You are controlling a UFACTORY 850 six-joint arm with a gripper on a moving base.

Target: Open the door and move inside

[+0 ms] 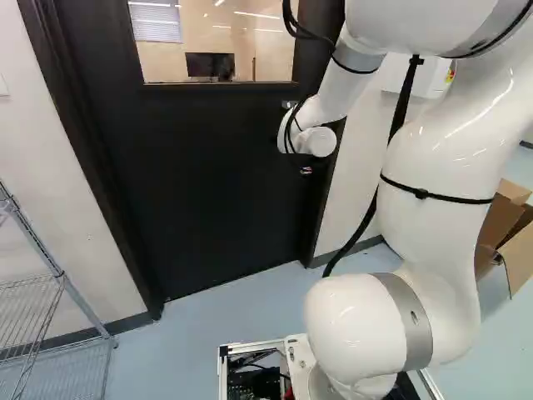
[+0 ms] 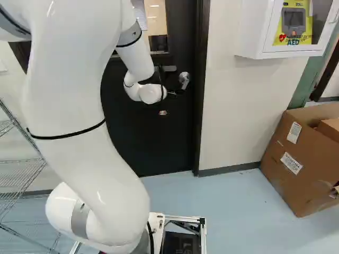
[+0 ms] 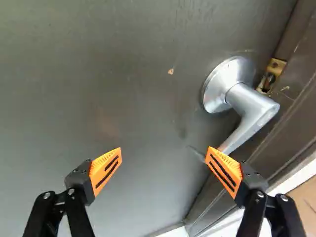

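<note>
The black door [image 1: 208, 183] appears shut in its dark frame, with a window in its upper part. In the right base view my gripper [image 2: 172, 101] is at the door, just below the silver lever handle [image 2: 184, 78]. Seen from the wrist, the gripper [image 3: 165, 150] stands open with nothing between its orange pads. The handle [image 3: 252, 111] lies ahead and to one side, beyond the finger nearer the frame. That finger overlaps the lever's free end; whether they touch, I cannot tell. A brass latch plate [image 3: 271, 76] shows at the door's edge beside the handle.
A wire shelf [image 1: 50, 283] stands left of the door. To the door's right, a white cabinet [image 2: 254, 32] hangs on the wall, and a large cardboard box [image 2: 291, 159] sits on the floor. The dark door frame [image 2: 200, 106] borders the handle side.
</note>
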